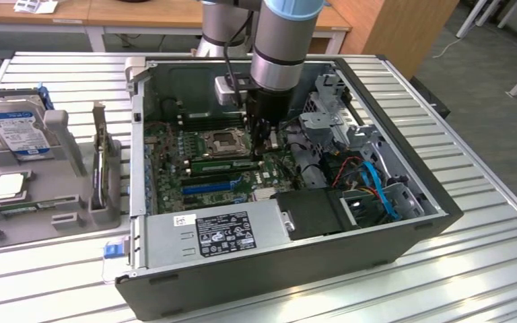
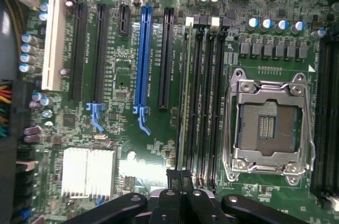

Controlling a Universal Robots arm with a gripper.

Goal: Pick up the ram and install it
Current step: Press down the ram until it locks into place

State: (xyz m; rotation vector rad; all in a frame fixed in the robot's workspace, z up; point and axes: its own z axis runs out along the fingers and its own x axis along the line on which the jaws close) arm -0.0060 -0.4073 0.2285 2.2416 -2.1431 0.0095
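Note:
The ram [image 2: 184, 91] is a thin green stick seen edge-on, standing in the memory slot farthest from the empty processor socket [image 2: 267, 126]. In the exterior view the ram [image 1: 225, 163] is a green strip just in front of the socket [image 1: 223, 141]. My gripper [image 2: 180, 177] is shut, its two dark fingertips pressed together right over one end of the stick. I cannot tell whether they touch it. The arm reaches straight down into the open computer case, with the gripper [image 1: 263, 149] low over the motherboard.
Empty black memory slots [image 2: 206, 102] lie beside the ram. A blue expansion slot [image 2: 142, 60] and a heatsink [image 2: 87, 172] are nearby. The case wall [image 1: 285, 269], power supply [image 1: 213, 232] and cables [image 1: 371, 182] hem in the arm. A grey fixture [image 1: 70, 215] at the exterior view's left holds a hard drive [image 1: 16, 128] and an upright card [image 1: 106, 168].

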